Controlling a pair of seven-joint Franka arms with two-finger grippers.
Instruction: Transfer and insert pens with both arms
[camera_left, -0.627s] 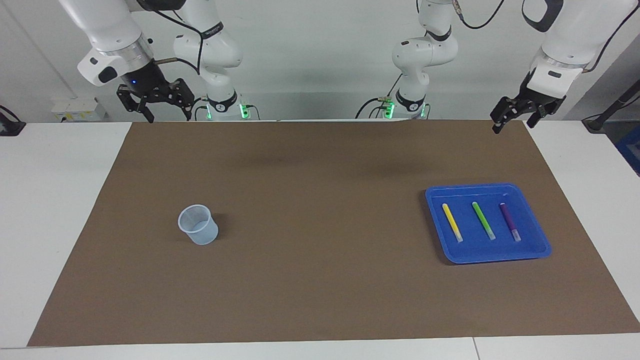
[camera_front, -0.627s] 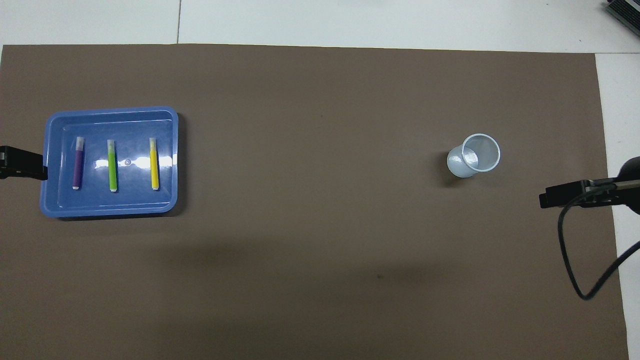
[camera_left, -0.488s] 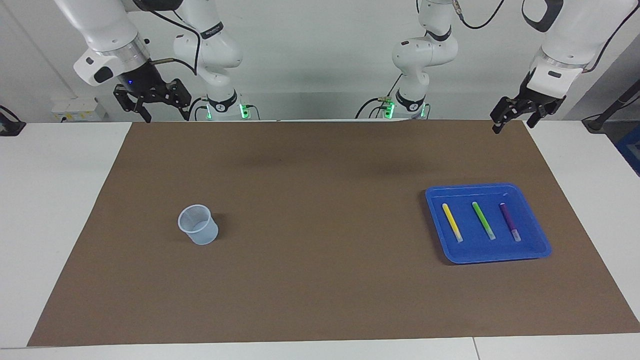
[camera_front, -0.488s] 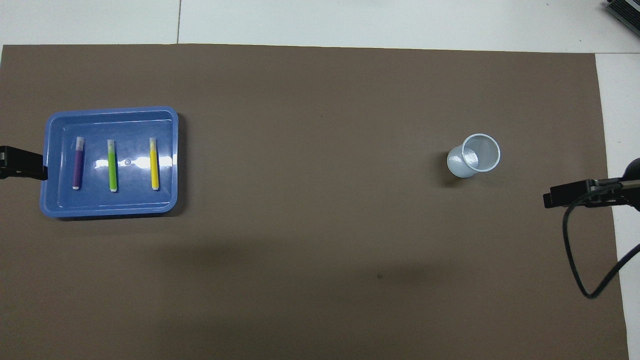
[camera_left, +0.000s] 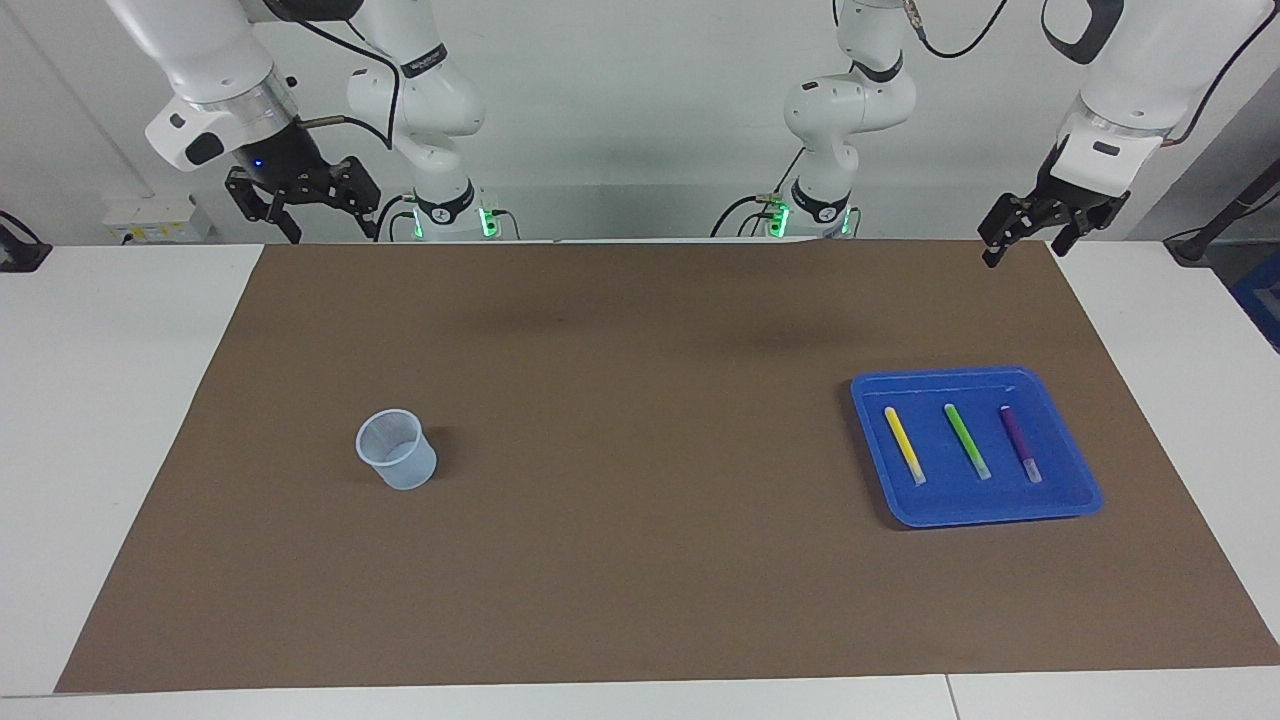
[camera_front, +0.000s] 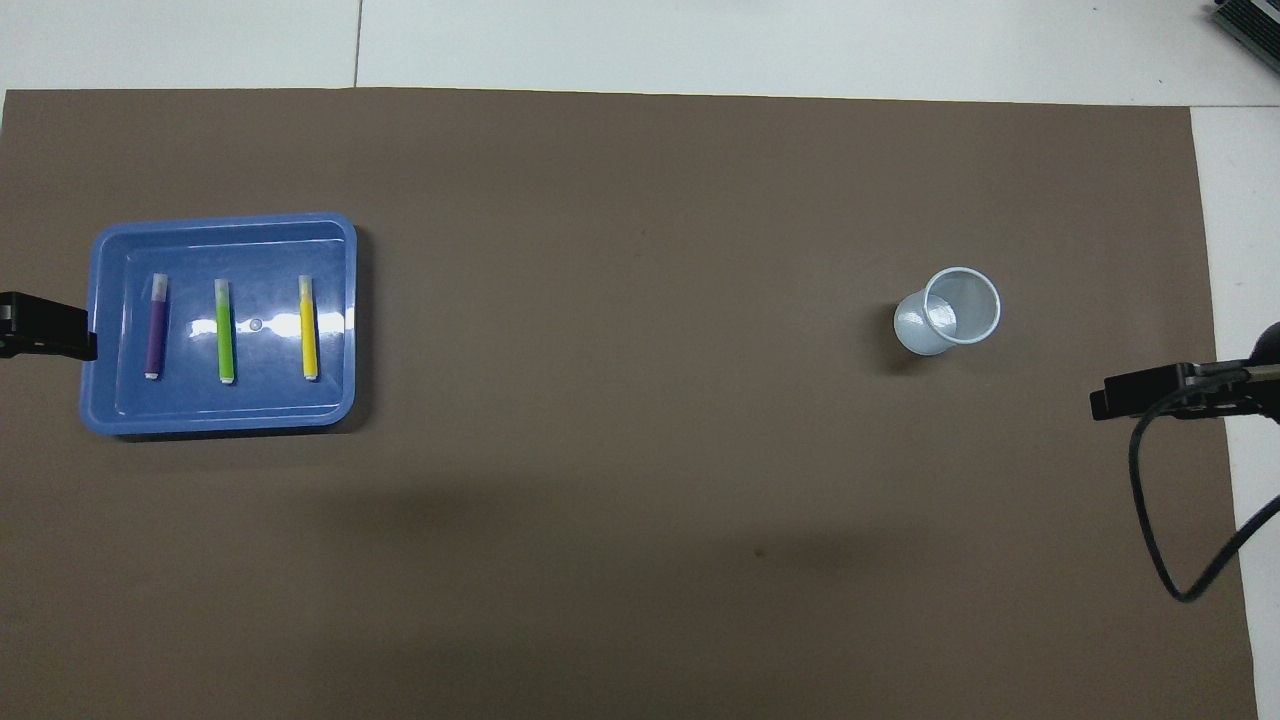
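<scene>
Three pens lie side by side in a blue tray (camera_left: 940, 377) toward the left arm's end of the table: yellow (camera_left: 904, 446), green (camera_left: 967, 441) and purple (camera_left: 1020, 444). From above they show as purple (camera_front: 155, 330), green (camera_front: 225, 335) and yellow (camera_front: 308, 332) in the tray (camera_front: 220, 222). My left gripper (camera_left: 1025, 252) hangs open and empty, high over the mat's corner at the robots' edge. My right gripper (camera_left: 332, 230) is also open and empty, raised over the mat's corner at the right arm's end. Neither touches anything.
A translucent white cup (camera_left: 397, 450) (camera_front: 948, 312) stands upright on the brown mat (camera_left: 640, 560) toward the right arm's end. White tabletop borders the mat. A black cable loop (camera_front: 1165, 560) hangs from the right wrist over the mat's edge.
The right gripper has barely moved. The left gripper has barely moved. Pens, tray and cup are unchanged.
</scene>
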